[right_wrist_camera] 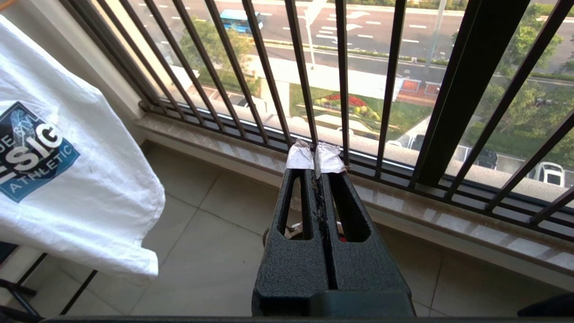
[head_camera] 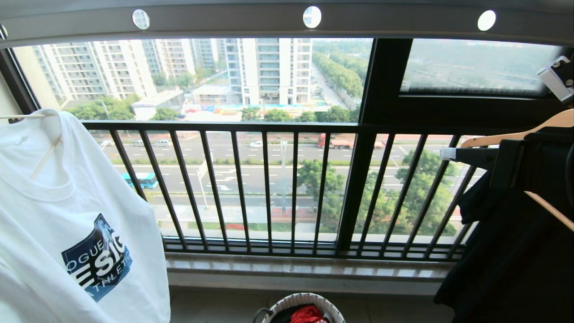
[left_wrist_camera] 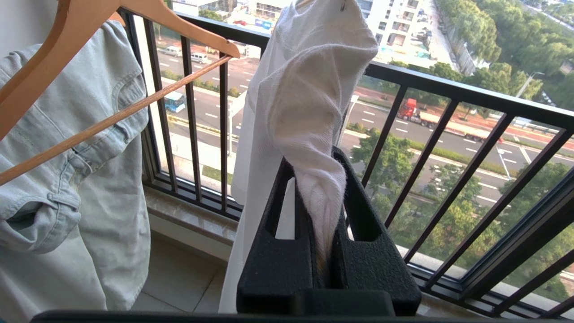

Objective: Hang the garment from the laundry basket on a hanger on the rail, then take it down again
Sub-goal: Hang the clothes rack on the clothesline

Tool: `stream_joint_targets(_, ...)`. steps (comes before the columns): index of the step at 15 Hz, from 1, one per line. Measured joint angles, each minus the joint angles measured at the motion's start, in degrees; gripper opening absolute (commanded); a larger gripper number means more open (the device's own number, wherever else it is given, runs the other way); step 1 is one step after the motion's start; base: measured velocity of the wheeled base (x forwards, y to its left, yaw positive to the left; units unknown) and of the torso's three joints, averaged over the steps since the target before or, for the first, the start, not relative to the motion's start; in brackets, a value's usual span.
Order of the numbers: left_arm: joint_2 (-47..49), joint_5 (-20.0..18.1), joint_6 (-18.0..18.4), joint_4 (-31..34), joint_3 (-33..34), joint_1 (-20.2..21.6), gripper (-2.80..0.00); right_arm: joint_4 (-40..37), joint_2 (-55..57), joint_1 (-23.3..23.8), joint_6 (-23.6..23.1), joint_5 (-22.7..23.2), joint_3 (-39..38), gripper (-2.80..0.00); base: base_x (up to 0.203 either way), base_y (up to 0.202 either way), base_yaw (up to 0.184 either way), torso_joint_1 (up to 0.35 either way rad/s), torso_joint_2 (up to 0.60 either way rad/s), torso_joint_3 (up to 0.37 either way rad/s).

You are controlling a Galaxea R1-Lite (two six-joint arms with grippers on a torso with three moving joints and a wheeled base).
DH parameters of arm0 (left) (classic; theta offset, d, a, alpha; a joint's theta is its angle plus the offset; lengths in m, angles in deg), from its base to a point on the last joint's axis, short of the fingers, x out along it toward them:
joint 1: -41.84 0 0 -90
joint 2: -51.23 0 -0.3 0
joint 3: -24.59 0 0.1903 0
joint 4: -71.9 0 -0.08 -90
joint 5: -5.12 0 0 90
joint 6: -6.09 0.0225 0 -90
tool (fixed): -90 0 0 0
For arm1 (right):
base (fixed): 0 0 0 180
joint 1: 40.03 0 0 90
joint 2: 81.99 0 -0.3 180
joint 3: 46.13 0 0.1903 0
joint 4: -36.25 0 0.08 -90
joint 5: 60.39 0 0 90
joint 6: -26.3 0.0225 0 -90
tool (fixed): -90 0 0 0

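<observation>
A white T-shirt (head_camera: 67,224) hangs at the left of the frame on a thin hanger (head_camera: 45,157). The left pincer (left_wrist_camera: 329,188) is clamped on its bunched fabric. The right pincer (right_wrist_camera: 316,157) is closed and empty, apart from it.

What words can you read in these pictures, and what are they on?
"ATHLETIC": bottom line of the blue print on the white T-shirt.
"SIG": big middle letters, cut off on one side.
"OGUE": top line in the head view, partly hidden.
Bus, truck and road markings: too small to read.
</observation>
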Motion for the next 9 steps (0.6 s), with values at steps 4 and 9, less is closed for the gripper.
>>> stream_joint_targets(4,3.3,0.0,-1.5,0.0,-1.3,0.9,-2.8,0.1,0.5,0.1,0.0,0.0,0.0,-2.8,0.0,0.0,0.0,0.0,0.0,0.0)
stream_joint_targets(9,8.4,0.0,-1.7,-6.0,-3.2,1.7,-2.8,0.1,1.2,0.2,-0.1,0.0,0.0,-2.8,0.0,0.0,0.0,0.0,0.0,0.0)
